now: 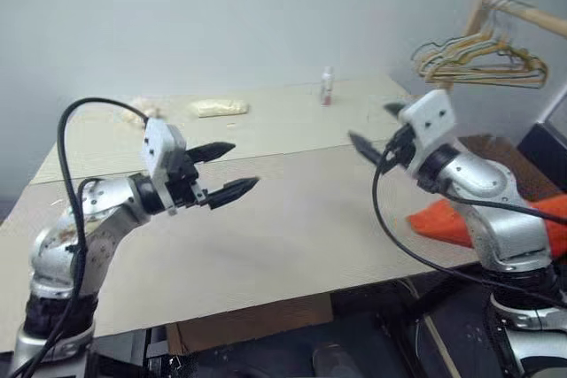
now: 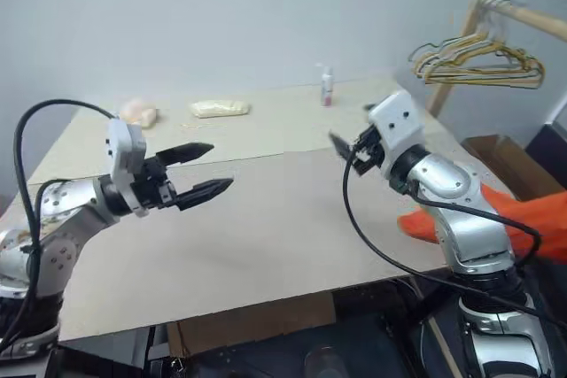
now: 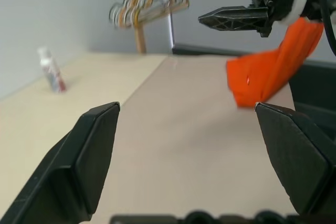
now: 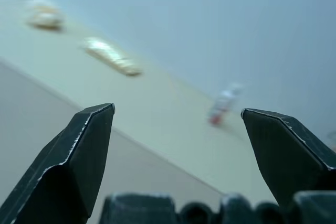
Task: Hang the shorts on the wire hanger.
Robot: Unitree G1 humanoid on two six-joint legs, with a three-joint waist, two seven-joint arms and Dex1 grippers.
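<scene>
Your two head views look forward and down from above the arms, across the bench (image 1: pixel 292 219) to the wall; they share nearly the same scene, slightly offset sideways. Your left wrist view sits low, close over the bench, facing along its gripper (image 3: pixel 186 156) toward the right gripper (image 3: pixel 231 1), the shorts (image 3: pixel 268 72) and the hangers (image 3: pixel 149 3). Your right wrist view looks along its own gripper (image 4: pixel 178 156) toward the bottle (image 4: pixel 223 103) and wall, which the head views also cover.
</scene>
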